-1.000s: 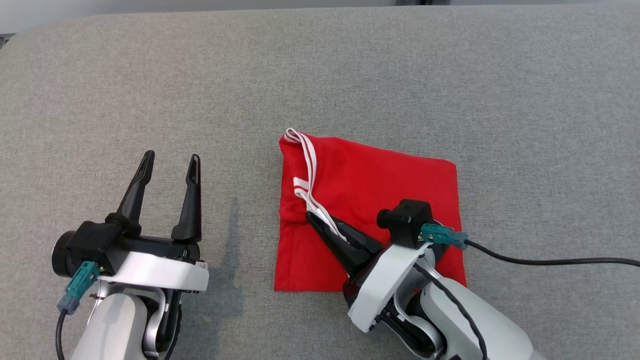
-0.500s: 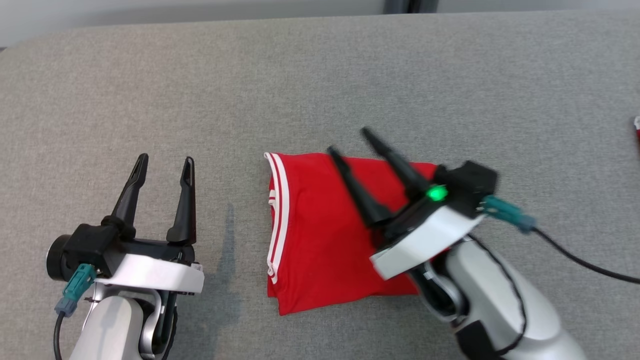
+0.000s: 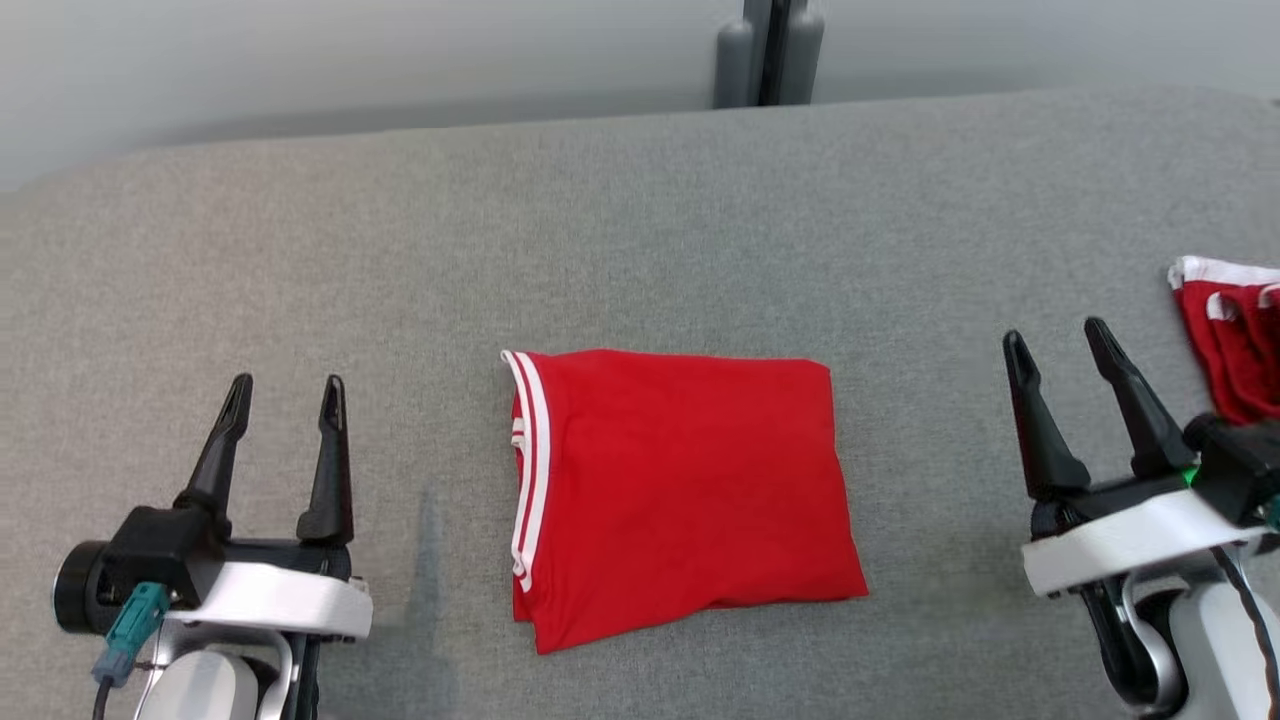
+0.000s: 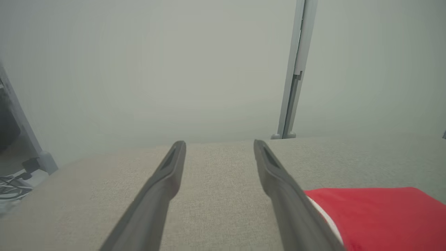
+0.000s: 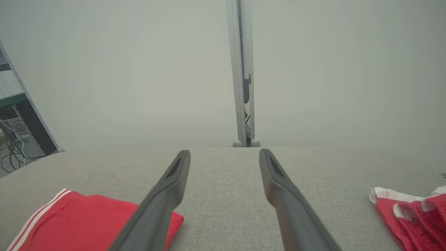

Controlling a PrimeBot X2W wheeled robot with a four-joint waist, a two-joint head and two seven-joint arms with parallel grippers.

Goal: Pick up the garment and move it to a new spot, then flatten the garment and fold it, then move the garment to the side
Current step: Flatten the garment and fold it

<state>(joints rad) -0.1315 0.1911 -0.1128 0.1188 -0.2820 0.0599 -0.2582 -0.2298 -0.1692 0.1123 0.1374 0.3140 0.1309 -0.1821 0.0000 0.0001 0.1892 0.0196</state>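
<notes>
- L gripper (image 3: 287, 385), lower left: two long dark fingers spread apart, nothing between them, parked over the grey fabric-covered tabletop (image 3: 640, 220). Same pose as 1 s ago, no part in the last move.
- Red folded garment w/ white striped trim (image 3: 690, 480): lies mid-table as a flat, roughly rectangular packet, striped edge on its left side, bottom-left corner sticking out a bit. 1 s ago the striped hem was being pulled across the top layer; now it sits tucked along the left edge, so the fold looks done.
- R gripper (image 3: 1055, 335), lower right: fingers apart and empty, well clear of the garment's right edge. 1 s ago it was pinched on the striped hem, half a sec ago open over the cloth, now pulled back to its own side.
- Second red-and-white bundle of cloth (image 3: 1230, 350), far right edge: crumpled, close behind the R gripper, not touched.
- Head cam has tilted up since then, so the shift of the whole scene isn't the garment moving.
- Judgement: flatten + fold finished; only the move-to-the-side step is left, needs a fresh grasp w/o undoing the layers.
</notes>
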